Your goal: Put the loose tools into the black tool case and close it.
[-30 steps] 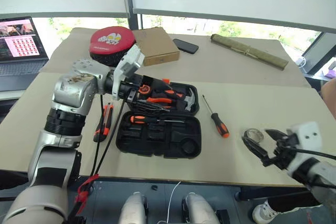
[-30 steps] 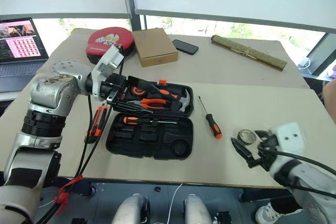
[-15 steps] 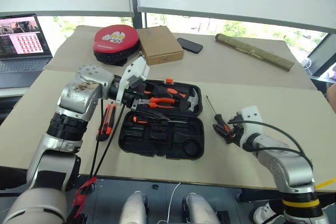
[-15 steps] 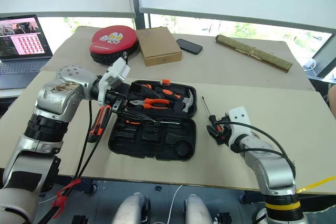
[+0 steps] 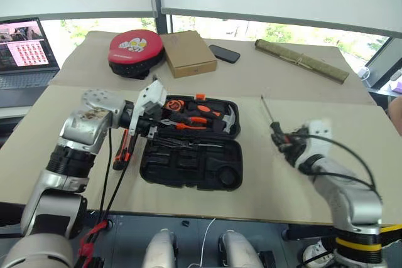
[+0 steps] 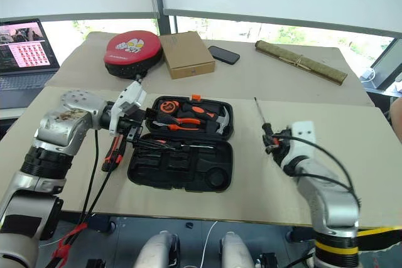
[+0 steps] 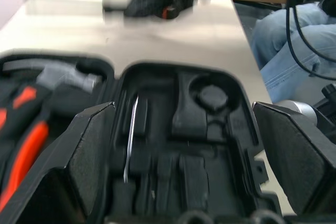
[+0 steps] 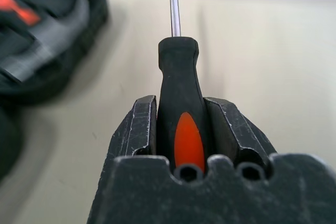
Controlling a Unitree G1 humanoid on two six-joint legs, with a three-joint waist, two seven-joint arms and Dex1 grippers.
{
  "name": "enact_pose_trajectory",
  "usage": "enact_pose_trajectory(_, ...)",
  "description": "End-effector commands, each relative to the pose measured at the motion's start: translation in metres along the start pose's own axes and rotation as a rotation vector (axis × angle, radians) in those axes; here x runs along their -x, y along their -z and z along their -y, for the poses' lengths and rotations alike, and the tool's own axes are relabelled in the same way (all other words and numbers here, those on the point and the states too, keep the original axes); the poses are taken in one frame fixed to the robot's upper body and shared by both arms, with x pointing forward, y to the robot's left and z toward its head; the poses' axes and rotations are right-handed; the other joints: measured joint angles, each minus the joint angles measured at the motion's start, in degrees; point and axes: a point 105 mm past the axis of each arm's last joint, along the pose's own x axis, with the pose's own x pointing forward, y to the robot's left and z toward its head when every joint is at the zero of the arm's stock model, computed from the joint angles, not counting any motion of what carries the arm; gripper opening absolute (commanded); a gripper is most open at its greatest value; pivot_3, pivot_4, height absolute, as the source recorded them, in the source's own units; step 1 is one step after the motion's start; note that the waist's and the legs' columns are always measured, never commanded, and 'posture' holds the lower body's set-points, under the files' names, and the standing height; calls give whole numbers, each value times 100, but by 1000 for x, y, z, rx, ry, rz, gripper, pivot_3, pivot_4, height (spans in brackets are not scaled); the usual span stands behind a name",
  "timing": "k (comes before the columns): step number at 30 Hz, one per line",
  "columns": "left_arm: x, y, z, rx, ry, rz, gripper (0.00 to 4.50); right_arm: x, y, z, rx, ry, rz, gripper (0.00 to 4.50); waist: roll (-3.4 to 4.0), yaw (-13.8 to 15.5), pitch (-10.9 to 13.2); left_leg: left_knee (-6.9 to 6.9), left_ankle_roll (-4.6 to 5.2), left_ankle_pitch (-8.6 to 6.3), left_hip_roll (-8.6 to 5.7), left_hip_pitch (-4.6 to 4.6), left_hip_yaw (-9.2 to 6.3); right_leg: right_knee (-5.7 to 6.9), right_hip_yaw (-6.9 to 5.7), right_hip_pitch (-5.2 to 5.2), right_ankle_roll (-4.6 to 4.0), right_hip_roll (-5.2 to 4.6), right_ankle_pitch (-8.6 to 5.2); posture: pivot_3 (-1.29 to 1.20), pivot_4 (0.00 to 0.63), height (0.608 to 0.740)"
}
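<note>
The black tool case (image 5: 233, 177) lies open in the middle of the table. Pliers and a hammer (image 5: 227, 117) sit in its far half, and a long screwdriver (image 5: 183, 146) lies in the near half. My right gripper (image 5: 284, 140) hovers to the right of the case. It is shut on the black-and-orange handle of another long screwdriver (image 8: 178, 77), whose shaft (image 5: 267, 111) points away from me. My left gripper (image 5: 156, 119) is open over the case's left side, with nothing between its fingers (image 7: 92, 150). Orange-and-black loose tools (image 5: 123, 149) lie on the table left of the case.
Along the back of the table lie a red round pad (image 5: 135, 48), a cardboard box (image 5: 188, 54), a phone (image 5: 224, 53) and a rolled mat (image 5: 300, 61). A laptop (image 5: 22, 51) stands at the far left. A person in jeans (image 7: 283, 40) sits at the right.
My right gripper has moved in from the table's near right edge, shut on the long screwdriver and lifted it. My left gripper has sunk a little to the left.
</note>
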Motion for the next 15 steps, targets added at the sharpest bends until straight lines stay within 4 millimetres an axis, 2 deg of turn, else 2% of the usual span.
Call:
enact_pose_trajectory(1,12,-1,13,-24,-28,-1,4500,3,-37,-52,164,-368,94,1068,4,-39,3,-6,0,0,0,2,2,-1,5,-2,-1,0,0,0,150,740)
enact_pose_trajectory(4,27,6,28,-4,-19,-55,4500,-5,-32,-91,307,-642,37,1068,2,-30,4,-11,0,0,7,5,-8,1,-5,-1,-11,11,-5,0,150,740)
enact_pose_trajectory(6,33,10,37,5,2,-88,4500,-10,-24,-107,399,-758,-4,1068,3,-34,4,-12,0,0,8,5,-9,3,-7,-3,-16,12,-8,0,150,740)
enact_pose_trajectory(10,38,9,42,8,-5,-105,4500,-20,-7,-121,547,-890,-63,1068,4,87,8,-9,0,0,3,3,-6,2,-19,-1,-16,-1,-10,0,150,740)
enact_pose_trajectory(15,38,8,40,1,-32,-101,4500,-37,5,-122,581,-898,-117,1068,2,148,9,0,-1,0,0,-1,-2,2,-24,1,-13,-7,-10,0,150,740)
